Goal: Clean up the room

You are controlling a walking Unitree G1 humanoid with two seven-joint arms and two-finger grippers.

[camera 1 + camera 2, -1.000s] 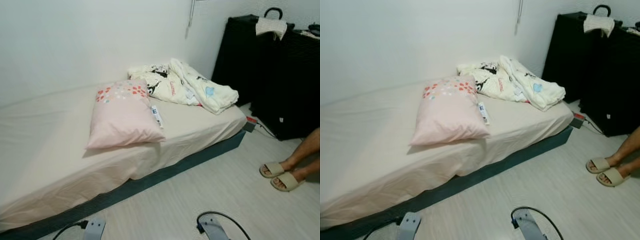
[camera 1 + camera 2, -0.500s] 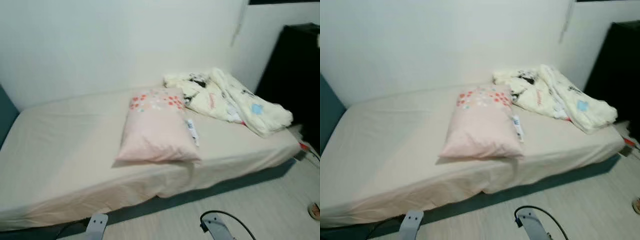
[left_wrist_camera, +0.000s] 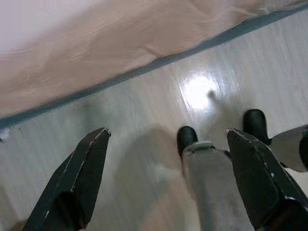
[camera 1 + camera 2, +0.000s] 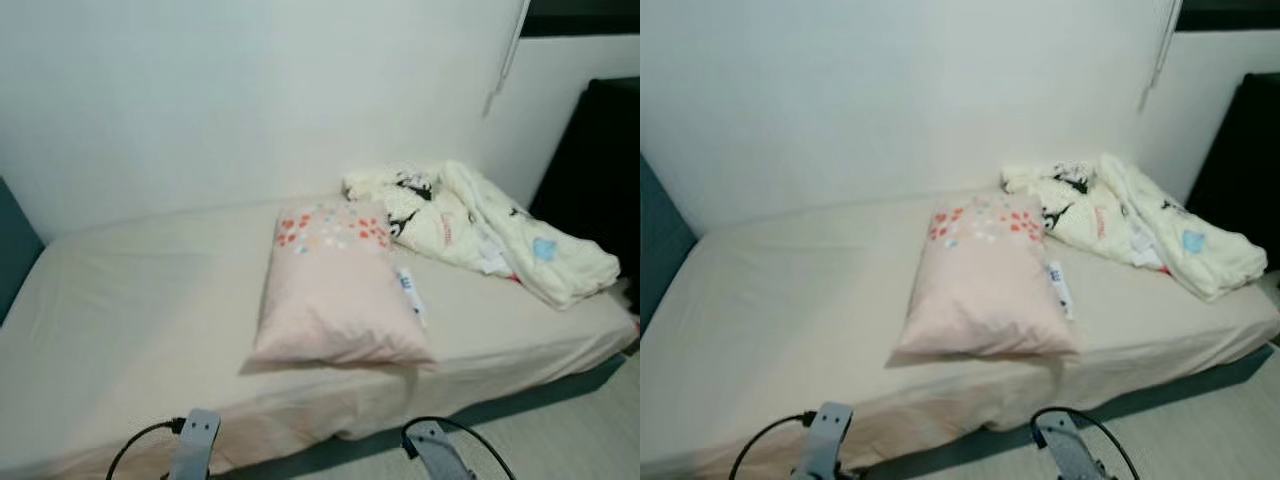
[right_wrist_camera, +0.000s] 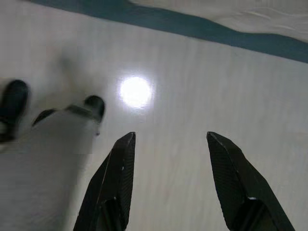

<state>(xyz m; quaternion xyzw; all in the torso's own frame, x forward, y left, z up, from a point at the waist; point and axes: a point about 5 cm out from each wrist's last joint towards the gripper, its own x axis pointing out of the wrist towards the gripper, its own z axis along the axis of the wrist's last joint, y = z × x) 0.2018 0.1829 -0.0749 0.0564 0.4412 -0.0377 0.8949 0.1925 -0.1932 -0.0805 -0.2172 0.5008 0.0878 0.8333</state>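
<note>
A pink pillow [image 4: 336, 290] with a dotted top edge lies in the middle of a low bed [image 4: 130, 300] covered by a beige sheet. A crumpled cream blanket [image 4: 480, 225] with printed figures is heaped at the bed's far right end. Both arms hang low in front of the bed. My left gripper [image 3: 168, 183] stands open above the pale floor, nothing between its fingers. My right gripper [image 5: 171, 185] is open too, over bare floor by the bed's teal base [image 5: 192, 26].
A white wall runs behind the bed. A teal headboard edge [image 4: 15, 250] stands at the left. Dark furniture [image 4: 600, 150] rises at the far right. A strip of pale wooden floor [image 4: 560, 440] shows at the lower right. My own legs and feet [image 3: 211, 163] show below the grippers.
The camera has swung left and moved closer to the bed. The person's sandalled feet and most of the black furniture have left the picture. Pillow and blanket lie as before.
</note>
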